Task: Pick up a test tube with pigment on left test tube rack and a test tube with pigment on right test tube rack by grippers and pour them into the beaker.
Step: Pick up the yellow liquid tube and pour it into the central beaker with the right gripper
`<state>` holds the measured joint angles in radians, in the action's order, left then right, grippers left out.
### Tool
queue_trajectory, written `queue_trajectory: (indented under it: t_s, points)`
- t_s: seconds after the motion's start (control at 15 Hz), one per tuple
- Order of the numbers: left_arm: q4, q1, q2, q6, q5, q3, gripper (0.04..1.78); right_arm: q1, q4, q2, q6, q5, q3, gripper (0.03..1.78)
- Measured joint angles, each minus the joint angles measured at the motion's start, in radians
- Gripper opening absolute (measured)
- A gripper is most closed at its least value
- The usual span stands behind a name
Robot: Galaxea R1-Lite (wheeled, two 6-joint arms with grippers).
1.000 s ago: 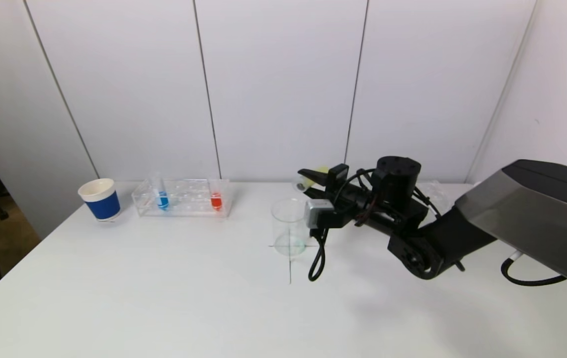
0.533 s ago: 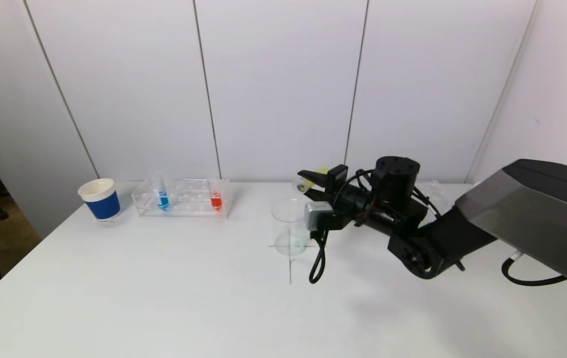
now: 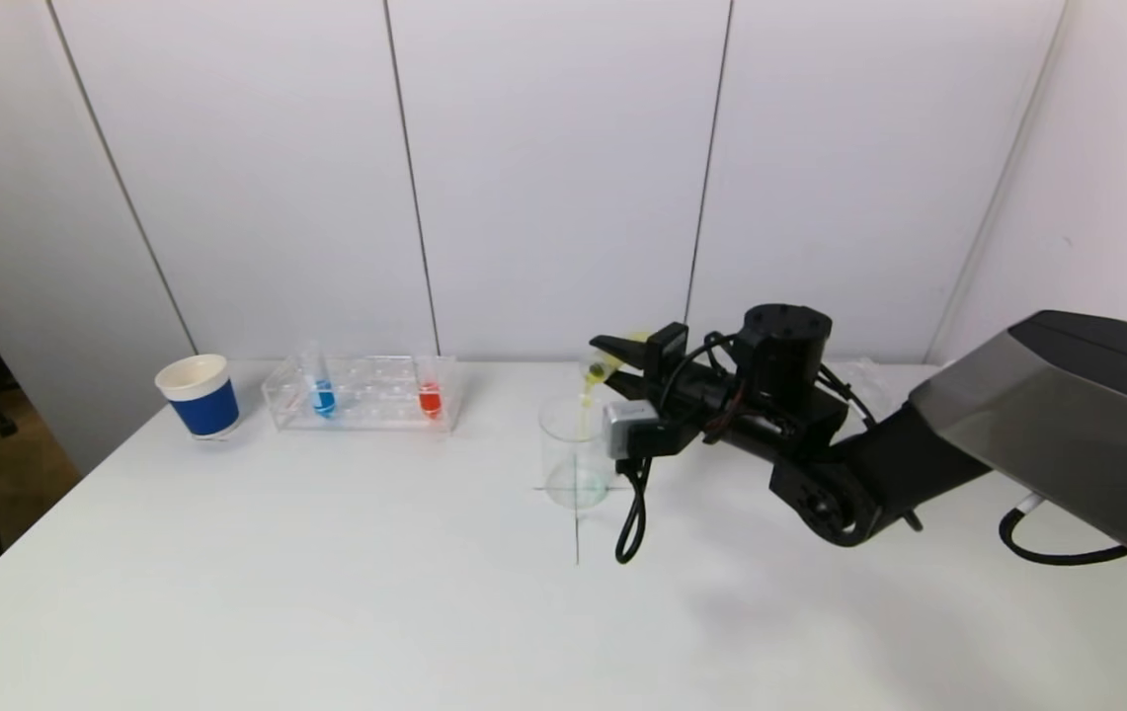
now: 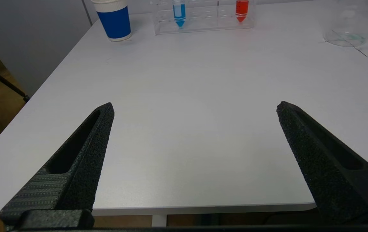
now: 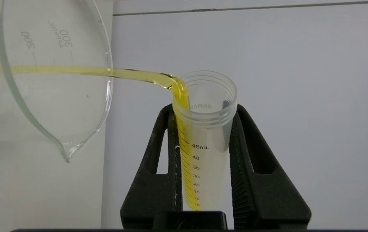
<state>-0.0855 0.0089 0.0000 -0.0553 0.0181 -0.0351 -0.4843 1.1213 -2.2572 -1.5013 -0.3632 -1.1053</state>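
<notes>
My right gripper [image 3: 610, 361] is shut on a clear graduated test tube [image 5: 203, 135], which lies tipped on its side above the glass beaker [image 3: 575, 449]. A thin stream of yellow pigment [image 5: 106, 71] runs from the tube's mouth over the beaker's rim [image 5: 108, 80]. The left test tube rack [image 3: 365, 395] at the back left holds a blue tube [image 3: 323, 395] and a red tube [image 3: 430, 398]. The right rack [image 3: 864, 380] is mostly hidden behind the right arm. My left gripper [image 4: 193, 108] is open and empty over the table's near edge, far from the rack [image 4: 203, 16].
A blue and white paper cup [image 3: 200, 395] stands left of the left rack. A black cable [image 3: 632, 513] hangs from the right wrist beside the beaker. A cross of thin lines [image 3: 577, 523] marks the table under the beaker.
The right gripper has rolled the tube further over. Yellow pigment now streams into the beaker, where none was flowing before. The left rack has not changed.
</notes>
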Motion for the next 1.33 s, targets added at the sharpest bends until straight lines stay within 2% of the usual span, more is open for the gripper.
queue_trajectory:
  t_s: [0.4, 1.33]
  points:
    - [0.0, 0.0, 0.0, 0.0, 0.0, 0.0, 1.76, -0.004, -0.044, 0.001, -0.043, 0.022, -0.019, 0.48]
    - [0.0, 0.0, 0.0, 0.001, 0.0, 0.0, 1.76, -0.006, -0.09, 0.004, -0.151, 0.022, -0.045, 0.48]
